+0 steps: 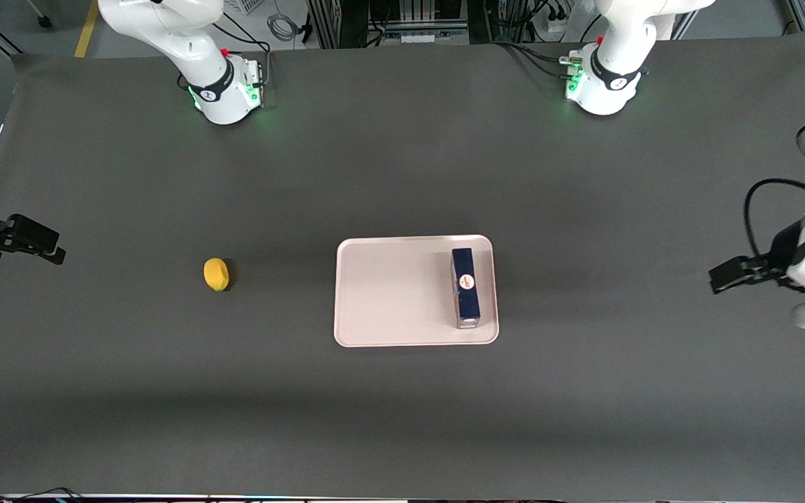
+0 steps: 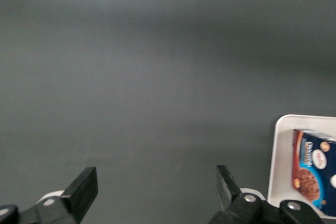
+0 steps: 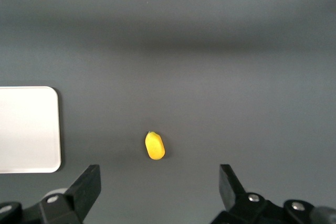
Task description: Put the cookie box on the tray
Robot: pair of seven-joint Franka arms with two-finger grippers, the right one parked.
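Note:
The dark navy cookie box lies on the pale pinkish-white tray, close to the rim at the working arm's end. A corner of the tray and the box's cookie-printed face show in the left wrist view. My left gripper hangs well away from the tray, toward the working arm's end of the table. It is open, with only bare dark mat between its fingers.
A small yellow lump rests on the dark mat toward the parked arm's end, also seen from the right wrist. The two arm bases stand along the table edge farthest from the front camera.

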